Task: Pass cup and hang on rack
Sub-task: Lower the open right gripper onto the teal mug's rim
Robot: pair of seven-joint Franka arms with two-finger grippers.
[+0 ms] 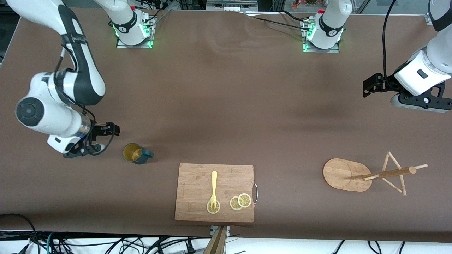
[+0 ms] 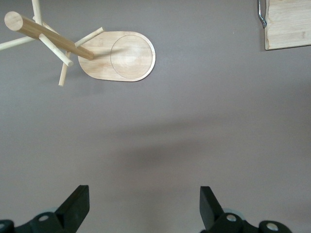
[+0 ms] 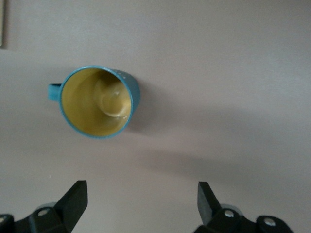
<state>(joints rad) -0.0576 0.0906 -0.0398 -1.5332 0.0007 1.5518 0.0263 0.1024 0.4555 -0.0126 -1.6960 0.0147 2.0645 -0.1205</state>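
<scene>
The cup, dark teal outside and mustard-yellow inside, stands upright on the brown table toward the right arm's end, with its handle turned toward the cutting board. My right gripper hangs open over bare table beside the cup, touching nothing. The rack, a bamboo pole with thin pegs, stands on its oval base toward the left arm's end, with nothing on its pegs. Over bare table at that end my left gripper is open and empty, well apart from the rack.
A bamboo cutting board lies near the table's front edge between cup and rack. On it lie a yellow fork and lemon slices; a metal handle is on its rack-side edge.
</scene>
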